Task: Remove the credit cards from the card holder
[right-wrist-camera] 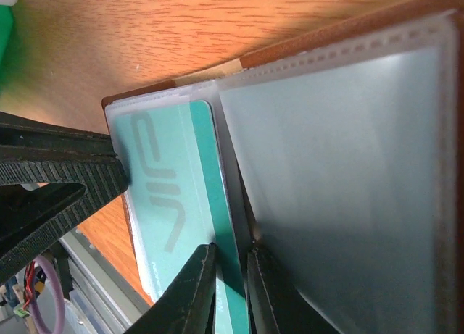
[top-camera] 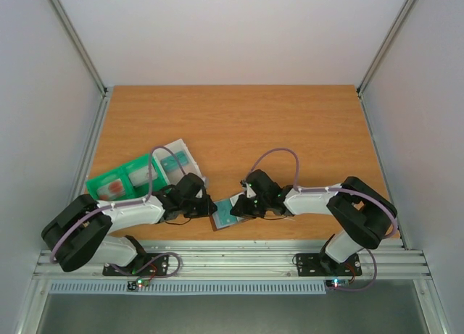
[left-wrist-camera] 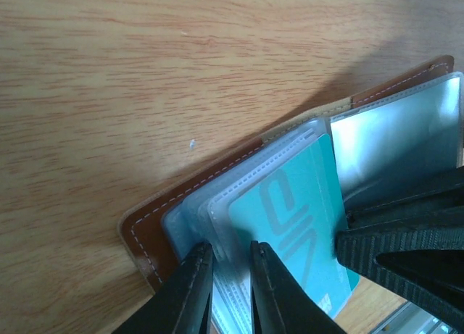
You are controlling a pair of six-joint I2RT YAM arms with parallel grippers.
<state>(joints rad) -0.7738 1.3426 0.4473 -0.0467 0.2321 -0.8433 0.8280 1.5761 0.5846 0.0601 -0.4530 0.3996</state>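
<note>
The small brown folding card holder (top-camera: 225, 219) with clear plastic pockets lay open on the brown wooden table (top-camera: 232, 124). It was near the front edge, between the two arms. The left gripper (left-wrist-camera: 232, 250) had its black fingers almost together, over a clear pocket. The right gripper (right-wrist-camera: 232, 251) was closing at the edge of the flat teal card (right-wrist-camera: 170, 203), which sat in its pocket. A flat green tray (top-camera: 94, 183) lay off to the left.

card holder (left-wrist-camera: 145, 240): brown outside, pale stitch line along edge, grey-blue frosted pockets. credit card (left-wrist-camera: 297, 218): teal, with darker teal letters. table (left-wrist-camera: 145, 73): orange-brown wood grain. tray (top-camera: 94, 185): bright green.
</note>
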